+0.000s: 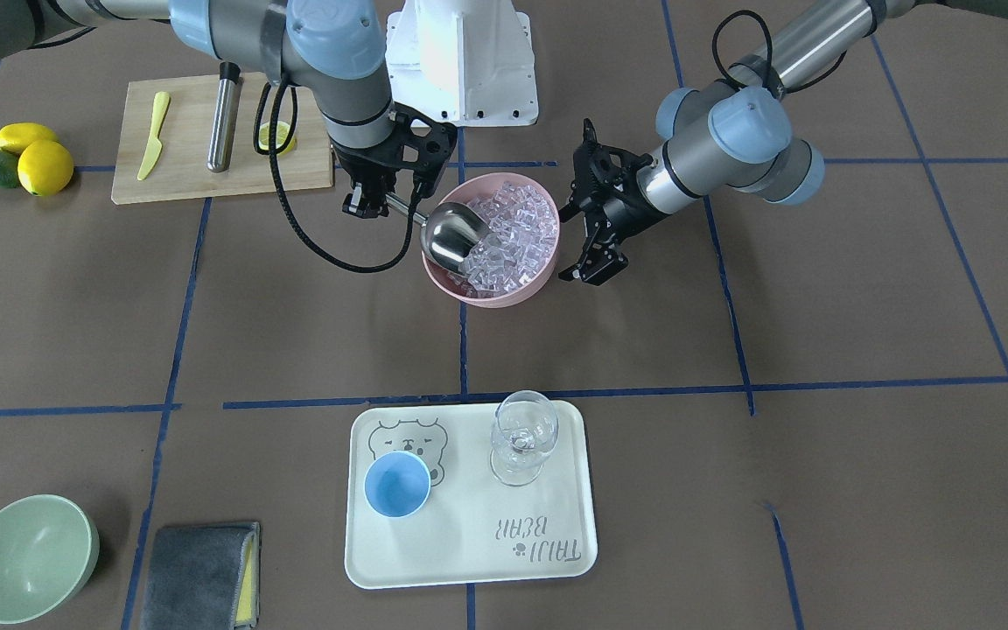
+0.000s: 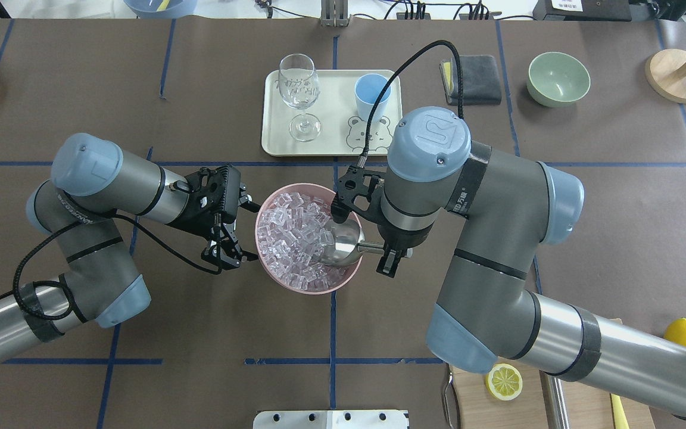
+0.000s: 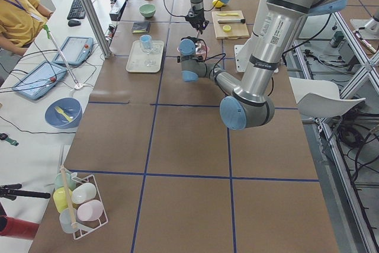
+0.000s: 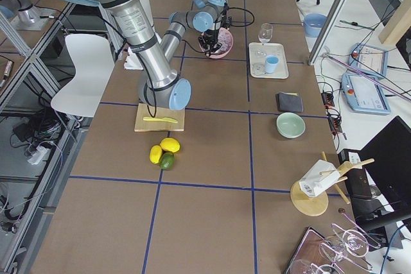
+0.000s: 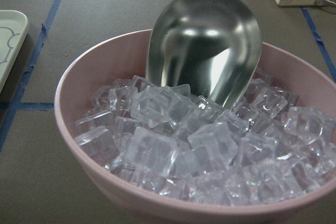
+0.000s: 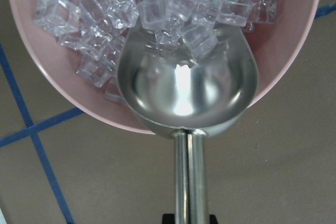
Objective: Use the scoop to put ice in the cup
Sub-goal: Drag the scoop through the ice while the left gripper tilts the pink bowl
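A pink bowl heaped with clear ice stands mid-table. My right gripper is shut on the rod handle of the steel scoop. The scoop's trough is tilted down into the ice, and a few cubes lie at its lip in the right wrist view. My left gripper is open and empty beside the bowl's other side. The light-blue cup stands empty on a cream tray, apart from both grippers. The left wrist view shows the scoop over the ice.
A clear wine glass stands on the tray beside the cup. A cutting board with a knife, a steel cylinder and a lemon half lies behind my right arm. Lemons, a green bowl and a grey cloth lie along that side.
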